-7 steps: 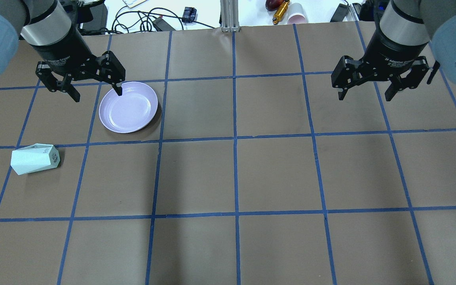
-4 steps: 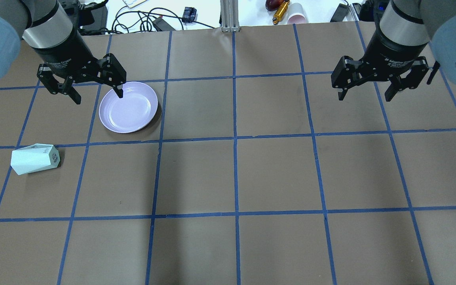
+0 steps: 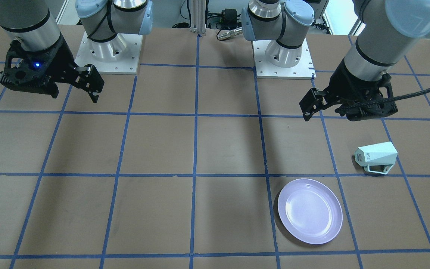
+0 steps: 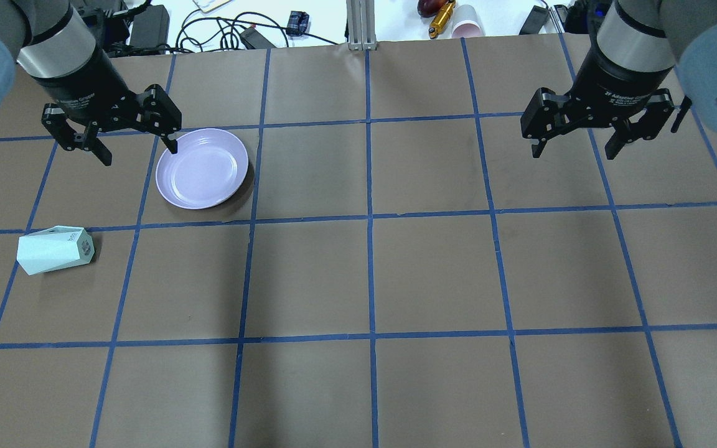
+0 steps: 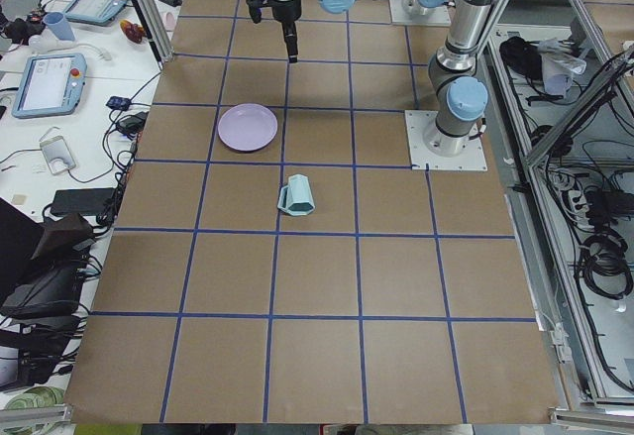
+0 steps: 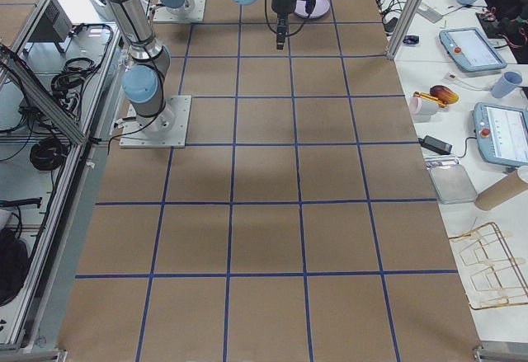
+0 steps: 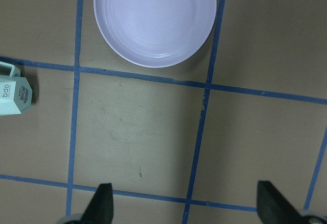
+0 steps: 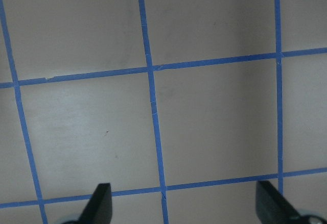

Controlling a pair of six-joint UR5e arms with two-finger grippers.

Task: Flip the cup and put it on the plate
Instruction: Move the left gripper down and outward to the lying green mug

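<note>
Left gripper [image 4: 139, 154], upper left, pointing down above bench [image 4: 433, 274], fingers apart; right gripper [image 4: 573, 154], upper right, same pose, fingers apart.

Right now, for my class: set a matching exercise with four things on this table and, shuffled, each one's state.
1 pale mint-green faceted cup
2 round lavender plastic plate
3 left fingers
4 right fingers

A open, far from cup and plate
B lying on its side
C empty, flat on the table
D open, near the plate

Pairs: 1-B, 2-C, 3-D, 4-A
</note>
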